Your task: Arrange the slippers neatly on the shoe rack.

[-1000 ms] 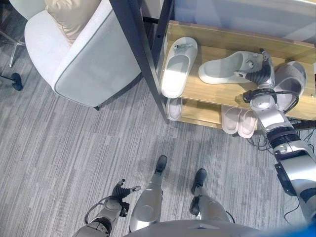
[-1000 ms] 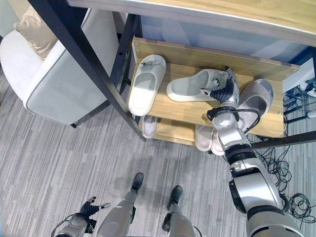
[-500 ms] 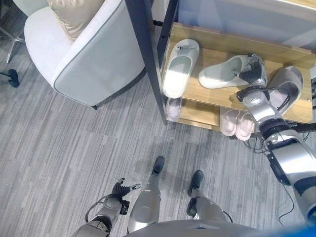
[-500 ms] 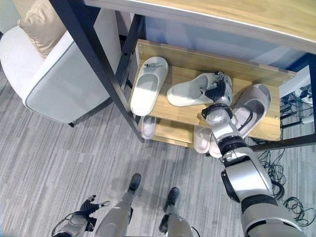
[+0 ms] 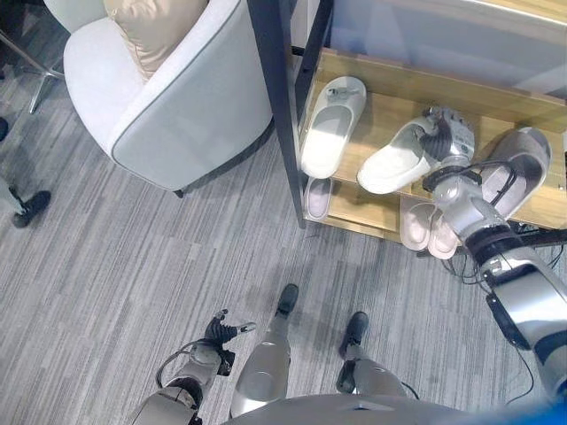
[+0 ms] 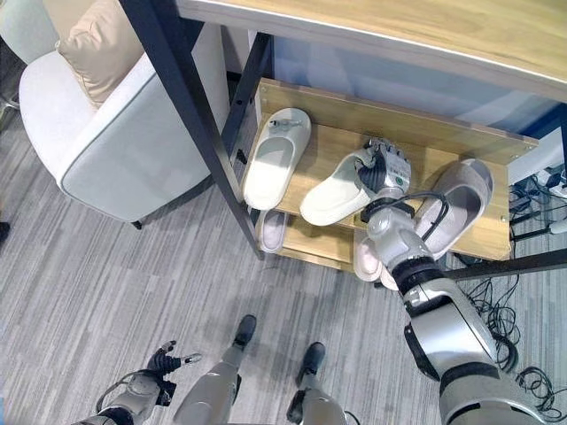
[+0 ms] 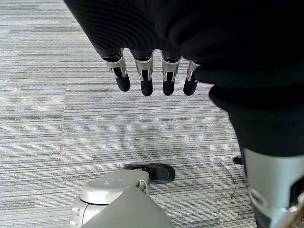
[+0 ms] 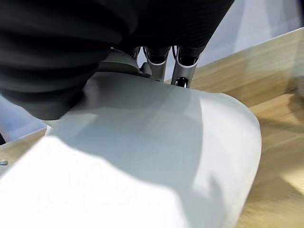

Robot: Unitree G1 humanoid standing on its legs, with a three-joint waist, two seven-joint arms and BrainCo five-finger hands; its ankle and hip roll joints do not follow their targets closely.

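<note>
Two white slippers lie on the wooden shoe rack's upper shelf (image 5: 390, 88). One white slipper (image 5: 330, 124) lies straight near the shelf's left end. The other white slipper (image 5: 399, 159) lies slanted, its heel over the front edge. My right hand (image 5: 447, 133) is shut on its toe end, and its fingers (image 8: 183, 71) curl over the white upper (image 8: 142, 166). To the right of that hand a grey slipper (image 5: 509, 168) lies tilted. My left hand (image 5: 221, 332) hangs low by my side, open, with straight fingers (image 7: 145, 80) above the floor.
Pale pink slippers (image 5: 430, 226) and another pale one (image 5: 316, 197) sit on the lower shelf. A dark frame post (image 5: 279, 97) stands at the rack's left front. A grey armchair (image 5: 168, 97) with a beige cushion is at the left. A chair's caster wheel is at the far left.
My right hand has swung the held white slipper round, from lying across the shelf to slanting with its heel toward the front edge. The camera has shifted a little.
</note>
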